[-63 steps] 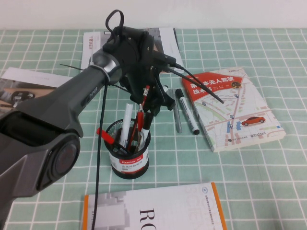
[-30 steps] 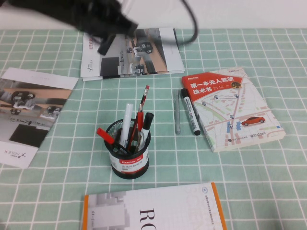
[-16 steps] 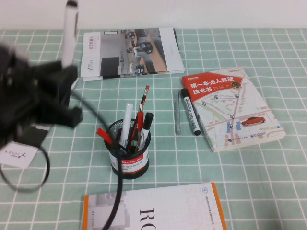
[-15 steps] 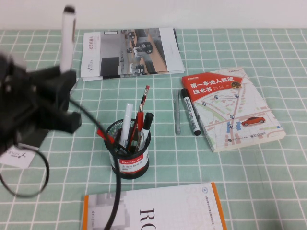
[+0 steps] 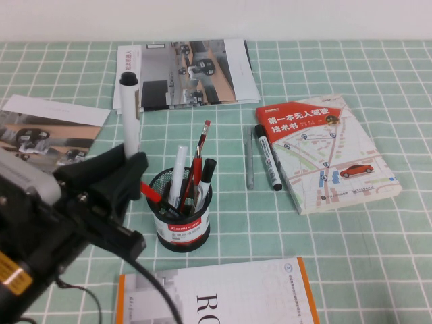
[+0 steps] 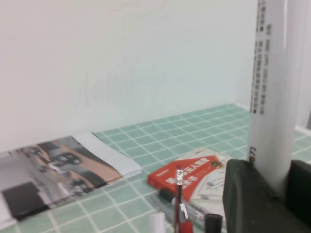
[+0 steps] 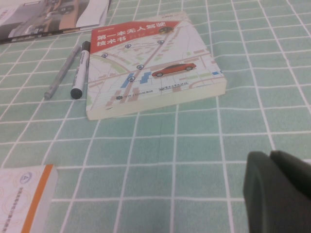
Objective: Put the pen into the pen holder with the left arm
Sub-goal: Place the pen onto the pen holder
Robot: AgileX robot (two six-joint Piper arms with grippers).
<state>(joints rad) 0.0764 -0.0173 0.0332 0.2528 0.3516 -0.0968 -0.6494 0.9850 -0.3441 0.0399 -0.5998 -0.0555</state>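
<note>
pen [image 5: 129, 111] upright — left gripper [image 5: 111, 179] clamped, right gripper [image 7: 279, 191] low

Bright, even light, soft shadows only. Slight blur on left gripper [image 5: 128, 177] beside cup [image 5: 180, 210]. Right gripper [image 7: 279, 191] close to lens, out of focus.

The pen [image 5: 129, 115], a thick white-barrelled marker, stands upright with a small black plug on top, its lower end clamped in the left gripper [image 5: 120, 177] just left of the pen holder [image 5: 180, 214], a black wire-mesh cup with a red-banded white label, upright on the checked cloth.
</note>
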